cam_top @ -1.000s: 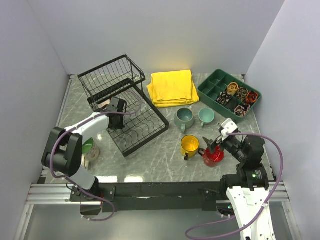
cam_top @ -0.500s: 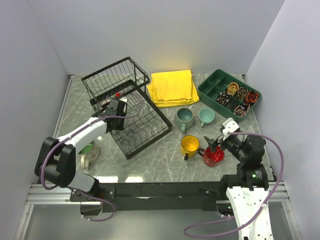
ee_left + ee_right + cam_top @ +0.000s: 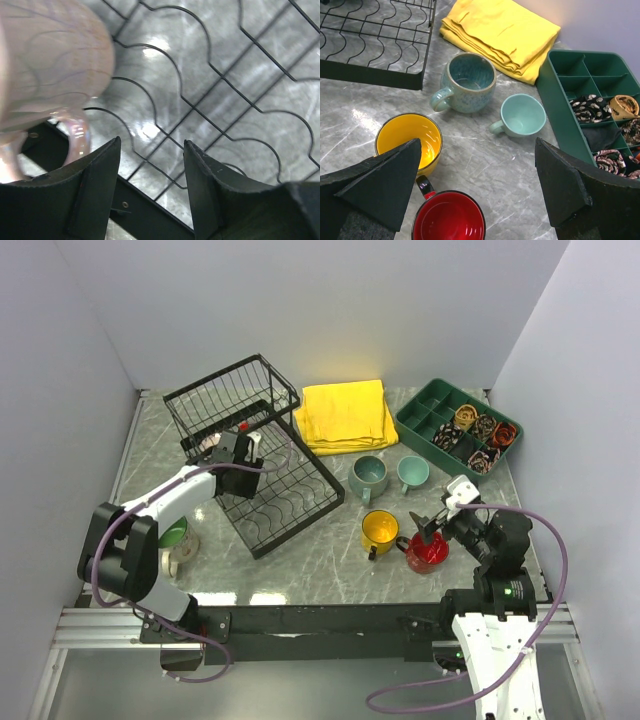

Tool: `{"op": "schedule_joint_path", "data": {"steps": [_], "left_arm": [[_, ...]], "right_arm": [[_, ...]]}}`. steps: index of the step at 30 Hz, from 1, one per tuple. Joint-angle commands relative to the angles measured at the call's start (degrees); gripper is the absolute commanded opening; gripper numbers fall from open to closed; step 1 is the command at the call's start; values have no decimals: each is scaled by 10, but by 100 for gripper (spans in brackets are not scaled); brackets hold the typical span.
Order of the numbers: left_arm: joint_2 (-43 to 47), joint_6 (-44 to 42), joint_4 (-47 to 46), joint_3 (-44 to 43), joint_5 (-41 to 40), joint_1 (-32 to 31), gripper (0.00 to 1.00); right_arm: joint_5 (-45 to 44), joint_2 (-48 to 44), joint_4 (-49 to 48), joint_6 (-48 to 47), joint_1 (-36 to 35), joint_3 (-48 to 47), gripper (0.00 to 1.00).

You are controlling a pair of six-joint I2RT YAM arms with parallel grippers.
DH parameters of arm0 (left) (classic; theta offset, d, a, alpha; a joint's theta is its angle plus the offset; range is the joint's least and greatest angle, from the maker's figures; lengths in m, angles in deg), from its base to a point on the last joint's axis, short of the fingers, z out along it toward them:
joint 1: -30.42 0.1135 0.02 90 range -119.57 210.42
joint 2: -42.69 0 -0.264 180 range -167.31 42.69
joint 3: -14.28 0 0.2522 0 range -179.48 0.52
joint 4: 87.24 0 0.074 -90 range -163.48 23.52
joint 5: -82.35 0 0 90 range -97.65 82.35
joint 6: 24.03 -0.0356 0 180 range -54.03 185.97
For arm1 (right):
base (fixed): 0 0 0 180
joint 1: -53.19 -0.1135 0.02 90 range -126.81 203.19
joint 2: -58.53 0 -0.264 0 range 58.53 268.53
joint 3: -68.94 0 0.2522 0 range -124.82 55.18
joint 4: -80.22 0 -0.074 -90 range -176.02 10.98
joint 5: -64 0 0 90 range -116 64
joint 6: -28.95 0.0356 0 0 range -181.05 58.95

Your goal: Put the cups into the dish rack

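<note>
Jaws on the left gripper (image 3: pixel 151 150) are standing apart with nothing between them. The cream mug (image 3: pixel 45 75) is sitting just beside its left finger, over the dish rack (image 3: pixel 290 495) tray. The right gripper (image 3: pixel 477 145) is gaping wide and empty above the red mug (image 3: pixel 449 220). The mugs are probably stiff, slick and chippable, so pinching across the rim wall is looking safest.

The white-and-black left arm (image 3: pixel 170 492) reaches well forward from its base. Its black two-finger left gripper (image 3: pixel 151 145) points down, jaws parted, with nothing between the fingers (image 3: pixel 95 195). The right arm (image 3: pixel 497 545) sits folded close in. Its black right gripper (image 3: pixel 478 145) tilts forward and down, spread wide and empty.
</note>
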Motion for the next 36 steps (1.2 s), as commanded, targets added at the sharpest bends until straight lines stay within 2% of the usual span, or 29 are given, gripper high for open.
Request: {"op": "schedule_joint_path", "data": {"steps": [1,3,4,5,6,13,20,23,29,35,36], "left_arm": [[3,-40,-11,-29,82,-2,60],[-2,-46,0,-32,82,-2,61],[-2,-45,0,-32,83,-2,71],[0,-46,-1,-28,82,-2,100],[6,-46,-9,-25,83,-2,97],[26,-90,-7,-16,89,-10,96],[14,-118,-1,-13,118,-50,97],[0,-113,3,-20,89,-61,97],[-10,-108,-10,-29,-22,-69,96],[-12,-148,-69,-12,-91,-89,99],[-12,-155,-77,-8,-92,-93,97]], "right_arm": [[7,0,-26,-1,4,1,100],[7,-1,-26,-2,5,1,100],[7,-1,-26,-1,5,1,100],[7,-1,-26,-2,6,1,100],[7,-1,-26,-2,6,1,100],[9,-2,-26,-2,8,1,100],[7,-4,-26,-2,10,1,100],[8,-4,-26,-2,10,1,100],[8,-5,-27,-1,11,1,100],[7,-6,-29,0,11,1,100],[6,-6,-29,-1,11,1,100]]}}
